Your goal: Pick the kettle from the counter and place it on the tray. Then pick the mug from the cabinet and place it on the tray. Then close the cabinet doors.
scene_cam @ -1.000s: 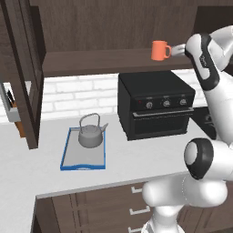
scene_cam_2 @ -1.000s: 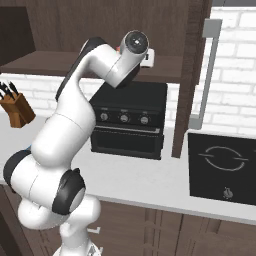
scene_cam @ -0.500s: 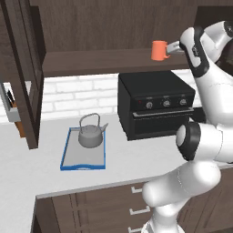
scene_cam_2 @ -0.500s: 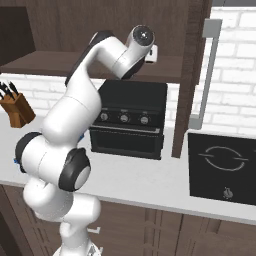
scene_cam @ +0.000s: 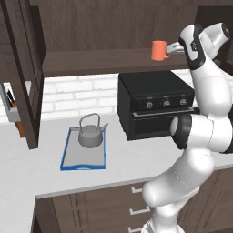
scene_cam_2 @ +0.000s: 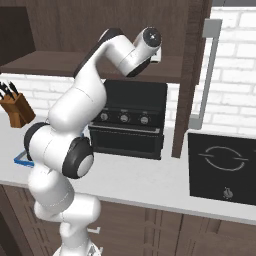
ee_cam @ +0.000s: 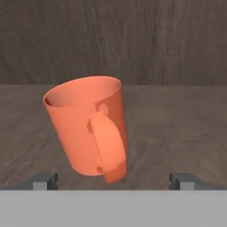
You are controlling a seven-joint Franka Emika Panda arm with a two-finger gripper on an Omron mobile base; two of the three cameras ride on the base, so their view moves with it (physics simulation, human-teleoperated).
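The orange mug [scene_cam: 159, 50] stands upright on the cabinet [scene_cam: 104, 61] shelf, above the oven. My gripper [scene_cam: 174, 45] is level with it, just to its right, and open. In the hand view the mug [ee_cam: 88, 131] sits close ahead with its loop handle facing me, and the gripper [ee_cam: 114, 181] has its fingertips [ee_cam: 44, 181] spread wide, touching nothing. The grey kettle [scene_cam: 91, 134] rests on the blue-rimmed tray [scene_cam: 67, 152] on the counter [scene_cam: 32, 168]. Both cabinet doors stand open, the left door [scene_cam: 22, 77] and the right door [scene_cam_2: 192, 75].
A black oven [scene_cam: 154, 104] sits on the counter under the shelf. A knife block [scene_cam_2: 15, 107] stands at the far left by the wall. A black cooktop [scene_cam_2: 222, 167] lies to the right. The right door's silver handle [scene_cam_2: 207, 70] hangs well to the right of my arm.
My hand has edged left along the shelf toward the mug, and the arm's elbow has swung. Mug, kettle and tray have stayed put. The gripper stays open.
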